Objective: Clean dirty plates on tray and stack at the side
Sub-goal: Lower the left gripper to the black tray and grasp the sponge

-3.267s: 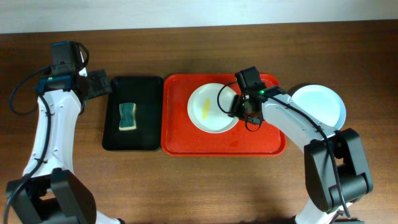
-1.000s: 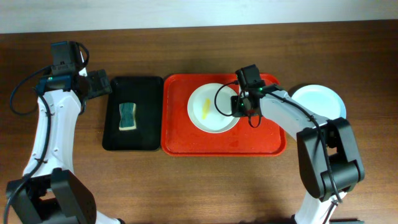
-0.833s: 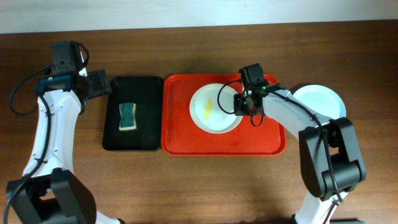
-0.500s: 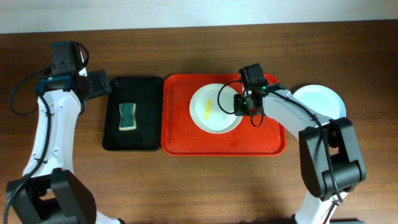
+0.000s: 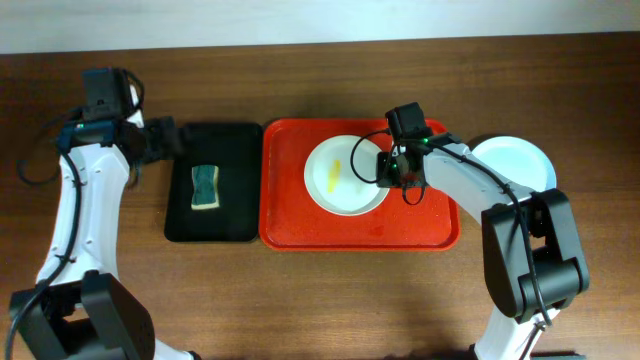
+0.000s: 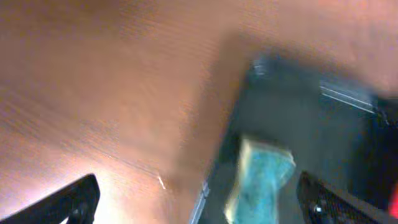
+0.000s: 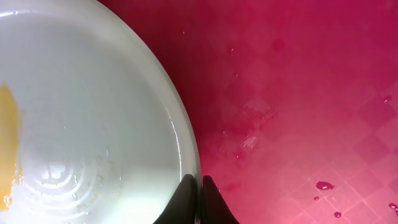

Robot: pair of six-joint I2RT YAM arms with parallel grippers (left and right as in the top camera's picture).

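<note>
A white plate (image 5: pixel 345 175) with a yellow smear (image 5: pixel 333 173) lies on the red tray (image 5: pixel 360 238). My right gripper (image 5: pixel 388 170) is shut on its right rim. In the right wrist view the two dark fingertips pinch the plate (image 7: pixel 81 112) edge at the gripper (image 7: pixel 199 186), over the wet tray (image 7: pixel 298 93). Another pale plate (image 5: pixel 515 165) rests on the table right of the tray. My left gripper (image 5: pixel 165 137) hangs open at the black tray's left edge, holding nothing. The left wrist view is blurred, and there the left gripper (image 6: pixel 199 202) is wide open.
A narrow black tray (image 5: pixel 215 225) left of the red one carries a green-yellow sponge (image 5: pixel 206 187), also seen as a blurred sponge (image 6: pixel 261 180) from the left wrist. Brown tabletop (image 5: pixel 300 300) surrounds both trays.
My right gripper closed on the plate's rim and the plate shifted slightly right. The left arm has just started to move near the black tray.
</note>
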